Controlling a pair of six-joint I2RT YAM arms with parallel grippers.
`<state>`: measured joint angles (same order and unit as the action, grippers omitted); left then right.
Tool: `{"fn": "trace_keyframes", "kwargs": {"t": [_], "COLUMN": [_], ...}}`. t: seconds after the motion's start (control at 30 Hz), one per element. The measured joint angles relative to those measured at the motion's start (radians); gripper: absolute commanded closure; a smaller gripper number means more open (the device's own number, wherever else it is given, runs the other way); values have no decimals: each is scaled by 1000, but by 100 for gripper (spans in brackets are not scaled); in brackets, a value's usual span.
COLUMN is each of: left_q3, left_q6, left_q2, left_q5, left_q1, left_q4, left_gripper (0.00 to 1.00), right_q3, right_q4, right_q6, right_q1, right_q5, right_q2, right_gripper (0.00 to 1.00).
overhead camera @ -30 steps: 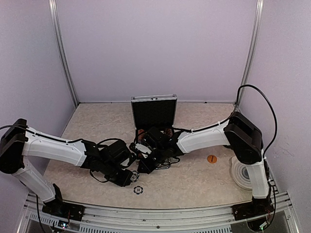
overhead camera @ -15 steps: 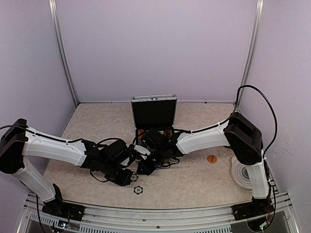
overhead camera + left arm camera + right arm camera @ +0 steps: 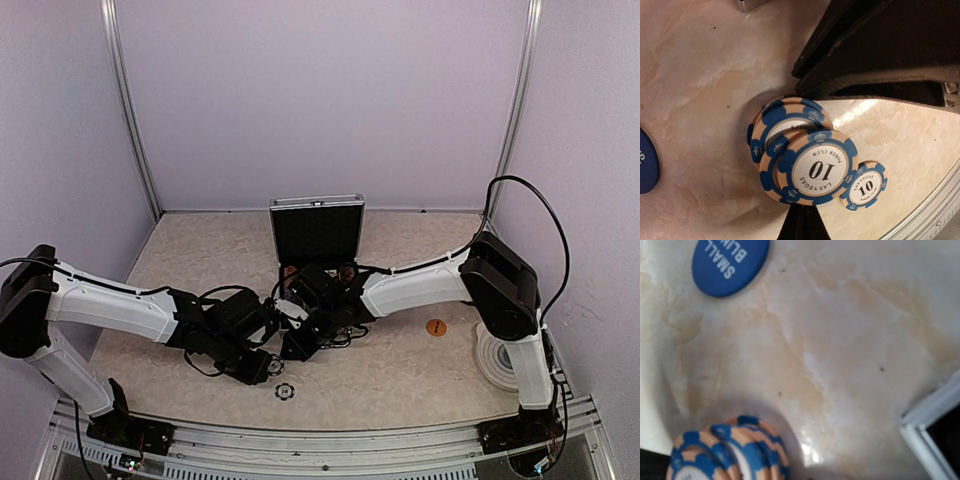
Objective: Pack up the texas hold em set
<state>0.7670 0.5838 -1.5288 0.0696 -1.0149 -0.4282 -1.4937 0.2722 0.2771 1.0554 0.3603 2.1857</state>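
Note:
The silver case stands open at the table's middle with its black lid upright. Just in front of it my two grippers meet. A stack of blue-and-tan "10" chips is tipped on edge between my left gripper, which is shut with its dark tip against the stack, and the black body of my right gripper. The right wrist view has the same chips at its lower left; its own fingers do not show. One more "10" chip lies flat beside the stack. A blue "small blind" button lies nearby.
An orange button lies in front of the right arm's forearm. A pale ringed round thing sits by the right arm's base. A corner of the case is close to the right gripper. The table's metal front rail runs just past the lone chip.
The right gripper has edged slightly left toward the left gripper. The left arm and the chips have hardly moved.

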Motion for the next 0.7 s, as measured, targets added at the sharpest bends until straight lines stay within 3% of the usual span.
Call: {"fn": "trace_keyframes", "kwargs": {"t": [0.13, 0.2, 0.37, 0.5, 0.7], "left_q3": [0, 0, 8, 43, 129], "left_q6": [0, 0, -10, -43, -126], "left_q2": [3, 16, 95, 164, 174], "left_q5": [-10, -24, -63, -85, -79], "left_q1": [0, 0, 14, 43, 67], "left_q4": [-12, -27, -87, -140, -173], "left_gripper": [99, 92, 54, 27, 7], "right_q3": [-2, -2, 15, 40, 120], "right_q4": [1, 1, 16, 23, 18], "right_q6": [-2, -6, -29, -39, -45], "right_q1": [2, 5, 8, 3, -30], "right_q5": [-13, -21, -34, -48, -54], "right_q2": [1, -1, -24, -61, -163], "right_gripper": [89, 86, 68, 61, 55]}}
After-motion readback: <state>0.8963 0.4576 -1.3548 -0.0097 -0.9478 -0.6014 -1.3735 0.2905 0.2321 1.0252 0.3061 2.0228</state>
